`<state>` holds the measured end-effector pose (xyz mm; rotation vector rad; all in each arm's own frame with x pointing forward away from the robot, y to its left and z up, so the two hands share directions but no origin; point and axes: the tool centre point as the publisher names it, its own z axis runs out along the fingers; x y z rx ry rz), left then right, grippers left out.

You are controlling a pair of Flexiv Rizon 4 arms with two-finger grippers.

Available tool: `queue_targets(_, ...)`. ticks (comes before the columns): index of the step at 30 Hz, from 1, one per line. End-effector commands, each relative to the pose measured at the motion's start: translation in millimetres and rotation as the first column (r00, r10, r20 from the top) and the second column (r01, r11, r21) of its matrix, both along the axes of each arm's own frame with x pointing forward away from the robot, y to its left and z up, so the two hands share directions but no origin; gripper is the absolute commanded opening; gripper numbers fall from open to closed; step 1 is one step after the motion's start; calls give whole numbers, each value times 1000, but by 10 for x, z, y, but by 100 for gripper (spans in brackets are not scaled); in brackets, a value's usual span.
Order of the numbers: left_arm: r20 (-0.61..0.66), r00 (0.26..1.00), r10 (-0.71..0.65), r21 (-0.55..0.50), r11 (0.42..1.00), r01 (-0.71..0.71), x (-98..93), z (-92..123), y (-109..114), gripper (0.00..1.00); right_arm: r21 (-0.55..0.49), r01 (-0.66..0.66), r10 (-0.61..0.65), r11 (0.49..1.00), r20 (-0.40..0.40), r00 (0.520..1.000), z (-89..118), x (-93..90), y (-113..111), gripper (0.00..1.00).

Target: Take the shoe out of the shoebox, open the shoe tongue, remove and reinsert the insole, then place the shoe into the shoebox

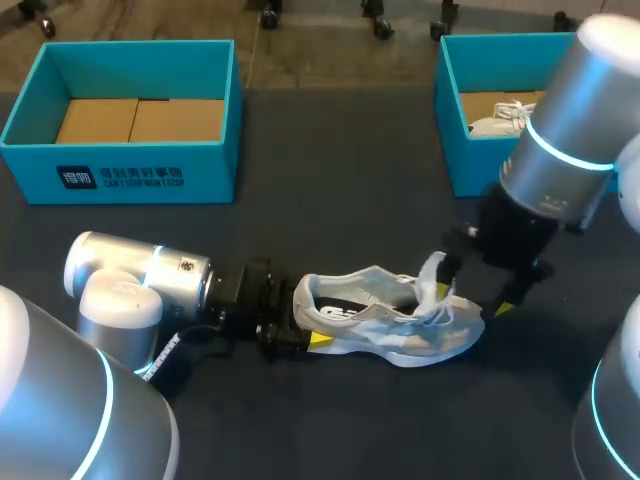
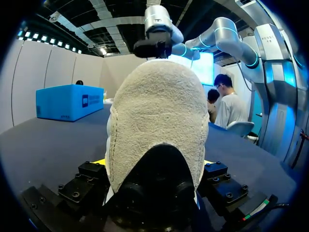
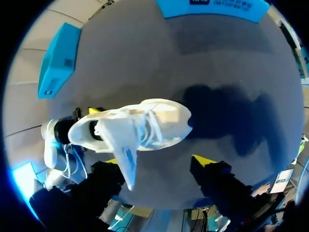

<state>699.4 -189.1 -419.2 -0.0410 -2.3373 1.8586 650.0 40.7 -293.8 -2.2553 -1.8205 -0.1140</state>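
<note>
Silver arms (image 1: 140, 275) (cyan rings (image 1: 570, 152)), yellow-tipped fingers (image 3: 203, 162)

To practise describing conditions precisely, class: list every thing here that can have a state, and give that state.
shoe: out of the box, upright on its sole on the table
shoe tongue: lifted up, open
left gripper: shut on the shoe's heel
right gripper: open, above the shoe by the tongue
left shoebox: open, no shoe inside
right shoebox: open, a second white shoe inside
</note>
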Motion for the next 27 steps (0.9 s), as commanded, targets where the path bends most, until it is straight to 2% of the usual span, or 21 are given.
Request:
queue_targets(1, 0, 1000, 0, 0, 1000, 0, 3, -3, 3, 0, -135, 6, -4, 991, 16, 1000, 449, -22, 133, 100)
queue_targets(6, 0, 1000, 0, 0, 1000, 0, 3, -3, 3, 0, -212, -44, 54, 976, 39, 998, 774, -60, 366, 100)
queue_targets(12, 0, 1000, 0, 0, 1000, 0, 3, -3, 3, 0, -293, -139, 153, 946, 24, 988, 1013, -60, 689, 100)
queue_targets(13, 0, 1000, 0, 0, 1000, 0, 3, -3, 3, 0, -307, -157, 170, 939, 17, 985, 1039, -59, 744, 92)
queue_targets(14, 0, 1000, 0, 0, 1000, 0, 3, -3, 3, 0, -320, -171, 183, 932, 9, 983, 1058, -56, 794, 79)
queue_targets(15, 0, 1000, 0, 0, 1000, 0, 3, -3, 3, 0, -327, -188, 201, 926, 5, 980, 1075, -54, 837, 52)
queue_targets(16, 0, 1000, 0, 0, 1000, 0, 3, -3, 3, 0, -333, -209, 222, 920, 2, 975, 1090, -53, 881, 39)
queue_targets(17, 0, 1000, 0, 0, 1000, 0, 3, -3, 3, 0, -339, -228, 242, 913, -1, 970, 1100, -50, 920, 16)
queue_targets(18, 0, 1000, 0, 0, 1000, 0, 3, -3, 3, 0, -343, -255, 269, 904, -7, 963, 1104, -45, 960, 0)
queue_targets(21, 0, 1000, 0, 0, 1000, 0, 3, -3, 3, 0, -376, -350, 365, 858, -34, 930, 1092, -38, 1089, 0)
queue_targets(27, 0, 1000, 0, 0, 1000, 0, 3, -3, 3, 0, -400, -560, 595, 725, -45, 802, 1023, -67, 1311, 0)
